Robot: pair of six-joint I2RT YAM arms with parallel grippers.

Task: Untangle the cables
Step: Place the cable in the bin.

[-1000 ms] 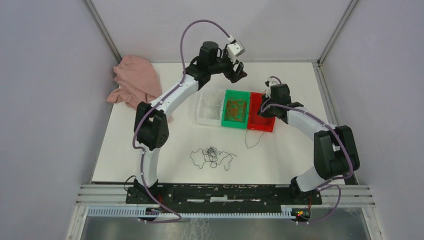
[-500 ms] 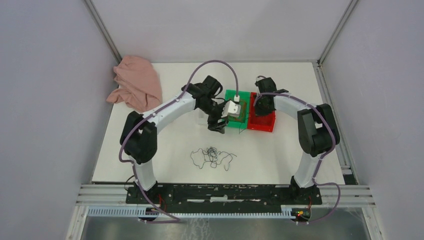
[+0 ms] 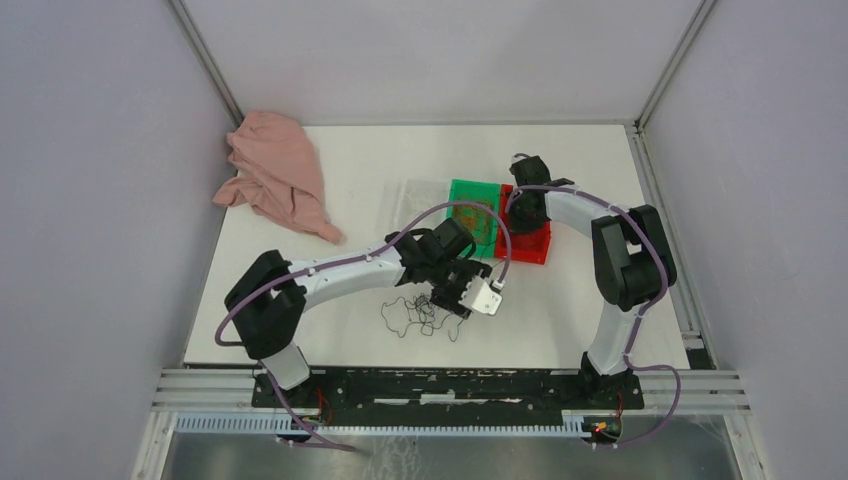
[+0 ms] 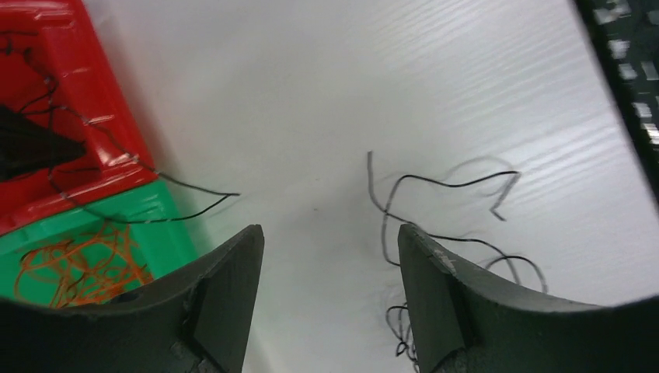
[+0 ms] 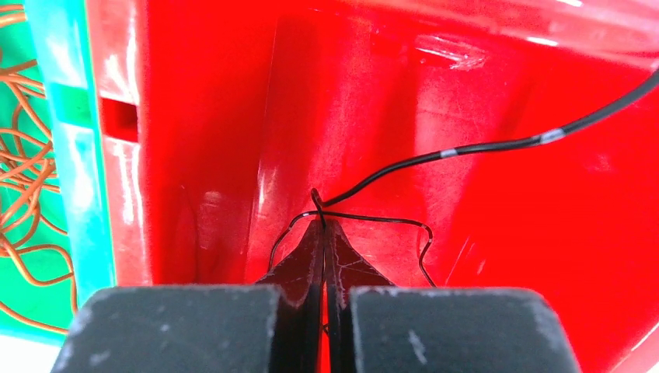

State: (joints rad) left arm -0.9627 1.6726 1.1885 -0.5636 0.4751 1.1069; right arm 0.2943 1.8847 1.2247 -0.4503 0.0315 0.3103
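A loose tangle of thin black cables point(image 3: 418, 316) lies on the white table near the front; its curls show in the left wrist view point(image 4: 435, 186). My left gripper point(image 3: 456, 294) hovers over the tangle's right side, open and empty point(image 4: 330, 233). My right gripper point(image 3: 527, 213) is down inside the red bin point(image 3: 537, 250), shut on a single black cable point(image 5: 365, 219) point(image 5: 323, 224). That cable trails out over the bin's edge onto the table point(image 4: 194, 211). Orange cables point(image 3: 478, 218) lie in the green bin point(image 4: 78, 268).
A clear bin point(image 3: 408, 196) stands left of the green bin point(image 3: 460, 190). A pink cloth point(image 3: 275, 175) lies at the table's back left corner. Grey walls close in on three sides. A black rail point(image 3: 450, 388) runs along the front edge.
My left arm swung from the far back, over the bins, down to the black tangle. My right gripper moved a little down into the red bin.
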